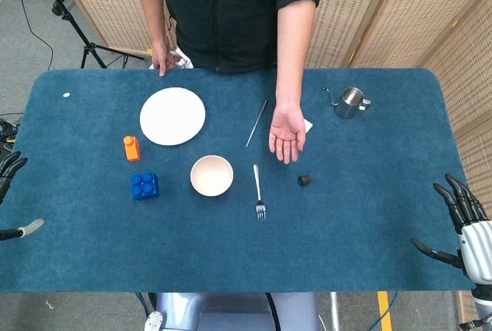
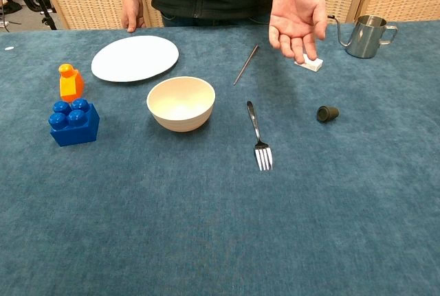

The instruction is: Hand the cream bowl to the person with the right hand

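The cream bowl (image 1: 211, 175) (image 2: 181, 103) stands upright and empty near the middle of the blue table. The person stands at the far side with one palm (image 1: 287, 134) (image 2: 296, 16) held out, facing up, above the table. My right hand (image 1: 461, 223) hovers at the table's right edge, fingers spread, holding nothing, far from the bowl. My left hand (image 1: 9, 193) shows only partly at the left edge, fingers apart and empty. Neither hand appears in the chest view.
A white plate (image 1: 173, 116) lies behind the bowl on the left. An orange figure (image 1: 131, 148) and a blue brick (image 1: 144, 186) sit left of the bowl. A fork (image 1: 260, 193), a thin stick (image 1: 257, 122), a dark cap (image 1: 305, 180) and a steel pitcher (image 1: 350, 102) lie to the right.
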`<state>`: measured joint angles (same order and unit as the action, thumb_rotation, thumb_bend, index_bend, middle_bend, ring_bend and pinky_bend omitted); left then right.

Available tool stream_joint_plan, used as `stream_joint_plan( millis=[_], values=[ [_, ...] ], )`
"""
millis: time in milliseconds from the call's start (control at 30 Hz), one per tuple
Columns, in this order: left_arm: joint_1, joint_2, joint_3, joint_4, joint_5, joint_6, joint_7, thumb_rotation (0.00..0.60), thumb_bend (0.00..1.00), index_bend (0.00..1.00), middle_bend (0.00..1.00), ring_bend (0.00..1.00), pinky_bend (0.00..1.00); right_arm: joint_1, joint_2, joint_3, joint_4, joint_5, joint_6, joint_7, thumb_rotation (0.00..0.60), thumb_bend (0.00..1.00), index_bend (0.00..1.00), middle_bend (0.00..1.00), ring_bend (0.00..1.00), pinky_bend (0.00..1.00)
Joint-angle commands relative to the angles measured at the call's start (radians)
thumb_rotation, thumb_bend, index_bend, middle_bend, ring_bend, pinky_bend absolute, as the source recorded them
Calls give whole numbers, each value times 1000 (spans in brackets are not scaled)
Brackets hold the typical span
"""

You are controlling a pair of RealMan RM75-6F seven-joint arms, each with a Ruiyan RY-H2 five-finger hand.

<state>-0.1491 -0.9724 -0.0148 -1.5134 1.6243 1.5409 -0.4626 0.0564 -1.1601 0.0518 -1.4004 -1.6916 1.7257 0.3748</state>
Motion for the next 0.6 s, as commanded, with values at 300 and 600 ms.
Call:
stream_joint_plan(
  millis=[300, 600],
  values=[
    [1, 2, -2, -2, 0, 3, -8, 600, 0, 0, 0, 0, 1, 16, -22, -10, 21, -35, -7, -25, 600, 0, 139, 73, 0, 133],
    [1, 1, -6, 3, -11, -2, -14, 600, 0, 0, 0, 0, 1, 148, -76, -85, 94, -264, -60, 34, 600, 0, 240, 179, 75, 143]
  ],
)
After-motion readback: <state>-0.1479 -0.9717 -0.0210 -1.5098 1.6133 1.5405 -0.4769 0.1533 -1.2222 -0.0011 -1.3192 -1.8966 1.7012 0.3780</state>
